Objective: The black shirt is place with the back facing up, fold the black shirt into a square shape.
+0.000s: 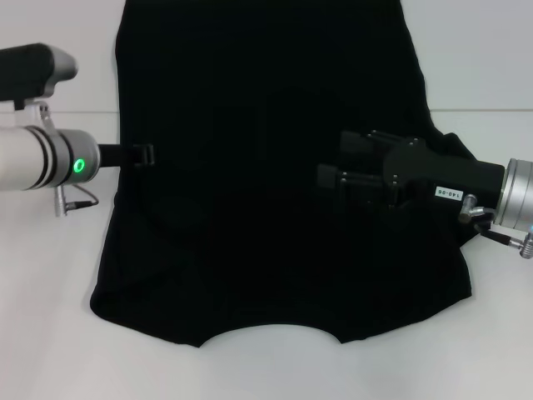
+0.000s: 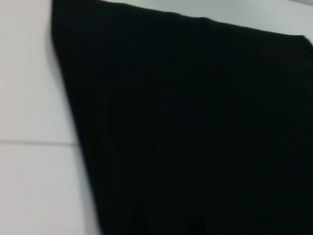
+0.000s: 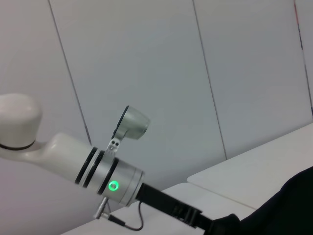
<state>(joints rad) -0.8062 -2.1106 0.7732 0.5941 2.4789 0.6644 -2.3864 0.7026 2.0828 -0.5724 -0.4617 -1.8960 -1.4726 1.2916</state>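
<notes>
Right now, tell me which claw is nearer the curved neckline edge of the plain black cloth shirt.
Right. The right claw hangs over the plain black cloth shirt above its neckline; the left claw sits at the shirt's left edge, farther off.

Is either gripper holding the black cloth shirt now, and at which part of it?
It cannot be told. Both the left gripper and the right gripper are over the black cloth T-shirt, black on black, so no hold shows.

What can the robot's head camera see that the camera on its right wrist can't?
Only the head view shows the right end effector over the shirt and the shirt's curved edge. Only the right wrist view shows the wall behind the table. Both show the shirt, the white table and the left arm's green light.
</notes>
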